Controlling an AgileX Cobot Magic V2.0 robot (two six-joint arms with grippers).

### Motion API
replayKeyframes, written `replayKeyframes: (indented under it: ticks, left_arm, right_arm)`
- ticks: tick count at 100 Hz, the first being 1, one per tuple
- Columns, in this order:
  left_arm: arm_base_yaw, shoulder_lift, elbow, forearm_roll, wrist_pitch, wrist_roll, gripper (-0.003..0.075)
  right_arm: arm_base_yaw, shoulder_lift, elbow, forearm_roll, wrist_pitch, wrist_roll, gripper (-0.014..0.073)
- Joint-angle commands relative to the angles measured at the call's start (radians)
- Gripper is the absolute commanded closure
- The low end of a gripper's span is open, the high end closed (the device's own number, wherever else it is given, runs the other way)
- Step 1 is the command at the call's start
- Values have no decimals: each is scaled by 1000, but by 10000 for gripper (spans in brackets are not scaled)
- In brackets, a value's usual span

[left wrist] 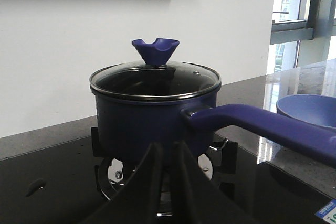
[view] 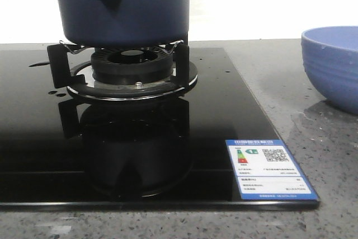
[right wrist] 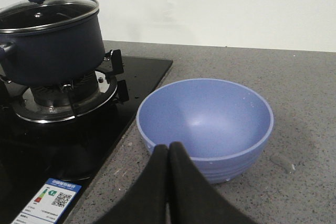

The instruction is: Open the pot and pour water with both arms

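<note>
The dark navy pot (view: 123, 9) stands on the burner, its long handle facing the front view. In the left wrist view the pot (left wrist: 152, 124) wears a glass lid (left wrist: 155, 80) with a blue knob (left wrist: 155, 50), and its long blue handle (left wrist: 273, 129) sticks out sideways. My left gripper (left wrist: 165, 148) is shut and empty, low over the hob, short of the pot. My right gripper (right wrist: 168, 145) is shut and empty, just in front of the light blue bowl (right wrist: 205, 124). The pot (right wrist: 52, 45) also shows there. Neither gripper shows in the front view.
The black glass hob (view: 224, 110) has a burner with a metal pot stand (view: 131, 74) and a blue energy label (view: 270, 167) at its front right corner. The light blue bowl (view: 333, 65) sits on the grey stone counter to the hob's right. A white wall is behind.
</note>
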Motion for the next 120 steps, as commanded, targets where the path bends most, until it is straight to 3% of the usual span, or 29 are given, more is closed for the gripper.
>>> replayKeyframes:
  ticks: [1,30,37,44,61,70,78,99,120]
  left_arm:
    - [-3,7,-27,-27,21,-3,741]
    - [-3,7,-37,-24,-49,-3,741]
    - [-1,7,-42,60,-97,-52,741]
    - [17,1,-56,337,-118,-294,741]
    - [85,-39,-77,1220,-109,-1149,741]
    - [106,-75,-61,1482,-111,-1364,741]
    - [127,-122,-10,1569,-164,-1399,741]
    - [211,-259,183,1584,-280,-1493,741]
    - [297,-333,305,1607,-245,-1545,741]
  right_arm:
    - [0,6,-21,15,-70,-13,663]
    - [0,6,-21,15,-70,-13,663]
    - [0,6,-21,15,-70,-13,663]
    - [0,6,-21,15,-70,-13,663]
    - [0,6,-21,15,-70,-13,663]
    - [0,6,-21,15,-70,-13,663]
    - [0,6,-21,15,-70,-13,663]
    - [0,6,-21,15,-70,-13,663]
    - [0,6,-21,15,-70,-13,663]
